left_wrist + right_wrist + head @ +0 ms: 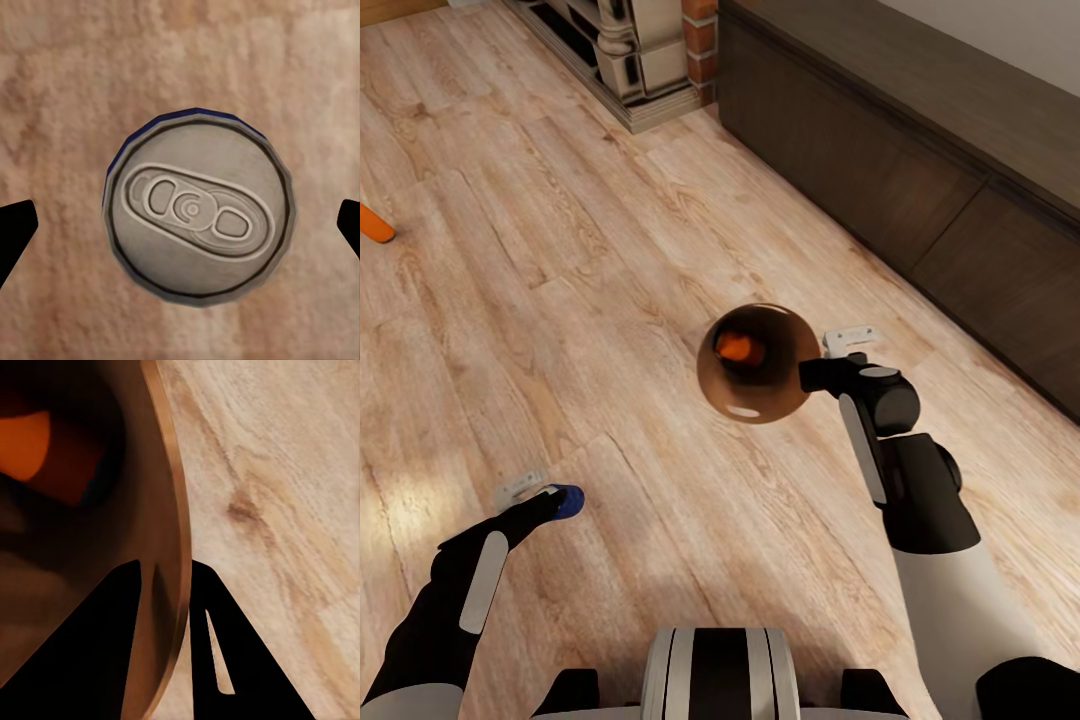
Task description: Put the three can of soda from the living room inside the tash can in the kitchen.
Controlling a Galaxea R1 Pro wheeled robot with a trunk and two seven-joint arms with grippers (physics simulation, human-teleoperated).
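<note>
Light wood plank floor [610, 300] is recorded as the ground throughout. Item one: copper-brown trash can [758, 363], gripped by its rim and seen from above in the head view, with one orange can [740, 348] lying inside against the dark interior. Right gripper [812, 374]: closed on the trash can's rim, one finger [97, 645] inside the wall and one outside, as seen in the right wrist view. Item two: dark blue can [199, 204], upright on the floor, silver top and pull tab presented to the left wrist camera. Left gripper [550, 497]: spread wide directly above the blue can, fingertips [16, 229] set well clear at either side, nothing held. Item three: second orange can [375, 224], upright on the floor at the far left edge, partly cut off. Surroundings: long dark brown cabinet [920, 170] at the right wall; red brick fireplace [700, 40] at the far end.
</note>
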